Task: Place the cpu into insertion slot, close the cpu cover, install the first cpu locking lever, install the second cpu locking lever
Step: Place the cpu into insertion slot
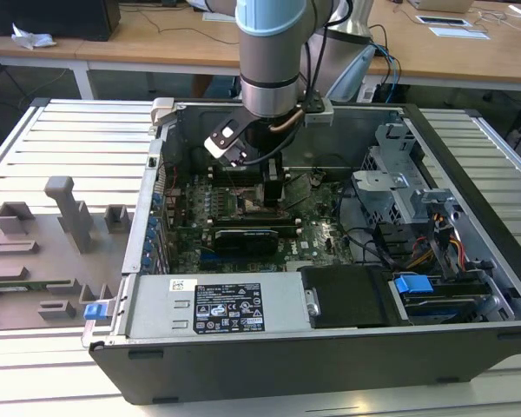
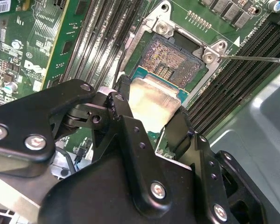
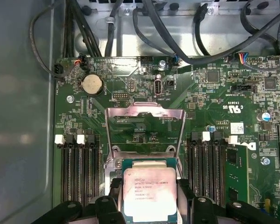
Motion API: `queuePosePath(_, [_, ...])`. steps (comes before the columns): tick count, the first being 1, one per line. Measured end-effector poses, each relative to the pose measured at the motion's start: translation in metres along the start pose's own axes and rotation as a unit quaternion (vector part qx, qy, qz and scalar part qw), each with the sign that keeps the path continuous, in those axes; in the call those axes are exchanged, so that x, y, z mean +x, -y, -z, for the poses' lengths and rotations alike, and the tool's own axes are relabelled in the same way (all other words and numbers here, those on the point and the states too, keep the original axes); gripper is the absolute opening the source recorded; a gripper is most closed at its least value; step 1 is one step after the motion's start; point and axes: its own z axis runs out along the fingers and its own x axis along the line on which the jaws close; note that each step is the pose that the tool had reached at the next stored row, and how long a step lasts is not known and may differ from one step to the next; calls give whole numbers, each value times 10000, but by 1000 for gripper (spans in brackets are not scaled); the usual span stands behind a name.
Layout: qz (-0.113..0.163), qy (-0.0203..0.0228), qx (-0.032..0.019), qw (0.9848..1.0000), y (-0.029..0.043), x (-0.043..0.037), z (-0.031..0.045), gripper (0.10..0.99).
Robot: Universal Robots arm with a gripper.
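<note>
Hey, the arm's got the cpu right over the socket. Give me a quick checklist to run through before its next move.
1. Grip: the gripper is shut on the cpu, holding it by two opposite edges. Ok.
2. The insertion slot: contacts bare, nothing lying in it. Ok.
3. The cpu cover: swung up, off the slot. Ok.
4. The cpu seated: in the second wrist view it overlaps only one edge of the slot, and most of the slot is uncovered. Not ok.
5. The cpu square and level with the slot: cannot tell.
</note>
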Motion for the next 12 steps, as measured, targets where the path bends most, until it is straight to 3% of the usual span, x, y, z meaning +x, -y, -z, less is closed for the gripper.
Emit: queuePosePath(12, [0,0,0,10000,10,6,-109,545])
